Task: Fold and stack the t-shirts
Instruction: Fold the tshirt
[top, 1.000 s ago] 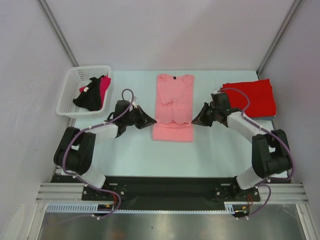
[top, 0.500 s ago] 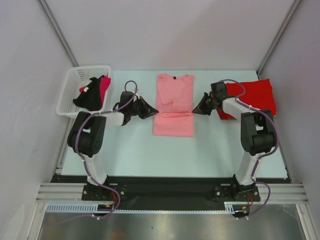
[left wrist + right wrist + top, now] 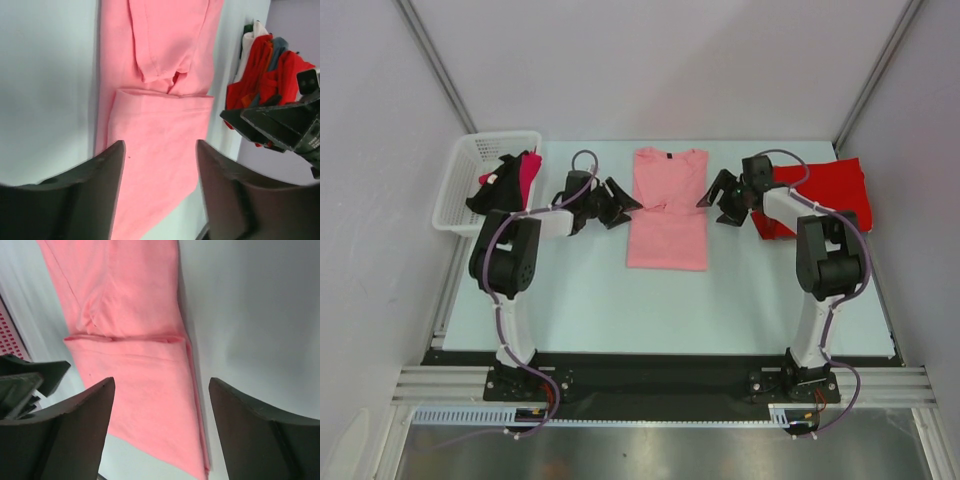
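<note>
Cloth of the pink shirt [image 3: 667, 218] looks limp, light; left hand [image 3: 625, 207] and right hand [image 3: 711, 196], spread empty, should pinch its near-edge corners.

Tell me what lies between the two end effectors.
The salmon pink t-shirt lies flat between the left end effector and right end effector; top external view shows it.

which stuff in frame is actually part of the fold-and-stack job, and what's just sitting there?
Job:
pink t-shirt, partly folded, middle of the table
red t-shirts, piled on the right

Lying about:
white basket, far left
black and magenta clothes in it, can't tell what kind
</note>
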Motion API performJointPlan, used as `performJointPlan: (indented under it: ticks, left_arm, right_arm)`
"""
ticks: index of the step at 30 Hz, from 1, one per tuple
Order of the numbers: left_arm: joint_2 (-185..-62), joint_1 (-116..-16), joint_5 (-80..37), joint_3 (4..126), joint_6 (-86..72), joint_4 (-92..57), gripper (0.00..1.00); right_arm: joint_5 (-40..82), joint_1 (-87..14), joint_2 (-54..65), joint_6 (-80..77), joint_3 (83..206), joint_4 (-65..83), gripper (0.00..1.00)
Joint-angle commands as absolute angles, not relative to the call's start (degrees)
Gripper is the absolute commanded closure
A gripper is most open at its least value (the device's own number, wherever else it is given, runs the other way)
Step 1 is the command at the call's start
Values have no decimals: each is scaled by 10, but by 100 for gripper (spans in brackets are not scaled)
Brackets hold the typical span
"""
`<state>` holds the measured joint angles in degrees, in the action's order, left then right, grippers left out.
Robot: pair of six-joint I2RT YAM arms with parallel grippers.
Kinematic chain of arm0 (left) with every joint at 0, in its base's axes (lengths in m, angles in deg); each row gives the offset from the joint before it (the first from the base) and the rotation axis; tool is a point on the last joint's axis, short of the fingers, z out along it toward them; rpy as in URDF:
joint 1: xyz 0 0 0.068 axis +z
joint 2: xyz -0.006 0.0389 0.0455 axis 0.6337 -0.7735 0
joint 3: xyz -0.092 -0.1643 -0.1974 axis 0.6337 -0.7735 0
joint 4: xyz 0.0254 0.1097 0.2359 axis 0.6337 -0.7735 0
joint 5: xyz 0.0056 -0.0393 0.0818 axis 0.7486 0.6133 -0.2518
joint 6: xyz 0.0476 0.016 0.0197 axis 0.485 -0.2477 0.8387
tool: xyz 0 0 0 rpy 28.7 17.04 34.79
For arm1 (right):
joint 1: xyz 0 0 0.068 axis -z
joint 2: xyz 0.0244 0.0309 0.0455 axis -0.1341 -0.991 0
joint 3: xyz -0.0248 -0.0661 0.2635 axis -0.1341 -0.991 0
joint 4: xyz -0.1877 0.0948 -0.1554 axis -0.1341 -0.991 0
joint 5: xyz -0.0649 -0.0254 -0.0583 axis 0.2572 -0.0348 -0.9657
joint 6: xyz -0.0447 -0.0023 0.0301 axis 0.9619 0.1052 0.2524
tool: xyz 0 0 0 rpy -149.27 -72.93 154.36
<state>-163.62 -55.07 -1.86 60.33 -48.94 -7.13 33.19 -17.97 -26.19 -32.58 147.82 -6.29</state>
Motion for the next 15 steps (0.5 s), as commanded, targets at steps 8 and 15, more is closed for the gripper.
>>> performJointPlan:
  ticks: [8,15]
  left_arm:
    - [-1493,-554,-69,465,-394,-122,17]
    - [-1445,-586,-80,370,-389,-100,28]
  right_arm:
    - [304,-206,-93,-285,1262,-3,38]
    - [323,-233,-65,-282,1190,1,52]
